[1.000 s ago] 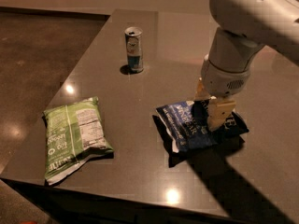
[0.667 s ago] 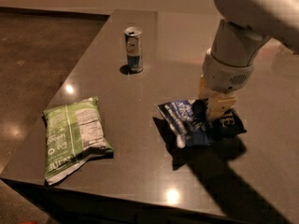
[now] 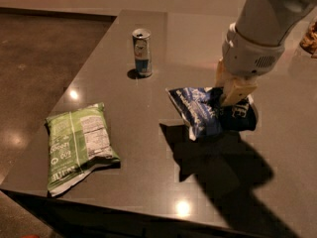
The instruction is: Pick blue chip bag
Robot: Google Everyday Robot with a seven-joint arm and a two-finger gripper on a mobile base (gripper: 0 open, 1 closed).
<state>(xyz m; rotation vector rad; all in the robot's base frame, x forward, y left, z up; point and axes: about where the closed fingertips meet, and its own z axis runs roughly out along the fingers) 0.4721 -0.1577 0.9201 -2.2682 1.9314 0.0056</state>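
The blue chip bag (image 3: 200,110) is dark navy with white lettering and hangs crumpled above the dark table (image 3: 148,172), with its shadow on the surface below. My gripper (image 3: 229,94) comes down from the white arm at the upper right and is shut on the bag's middle, holding it clear of the table. One tan finger (image 3: 237,90) shows in front of the bag.
A light green chip bag (image 3: 77,144) lies flat near the table's front left edge. A blue-and-silver drink can (image 3: 142,52) stands upright at the back left. A brownish object (image 3: 309,38) sits at the right edge of view.
The gripper has risen with the blue chip bag in it. The bag has come off the table and now hangs bunched up, with a larger shadow beneath it.
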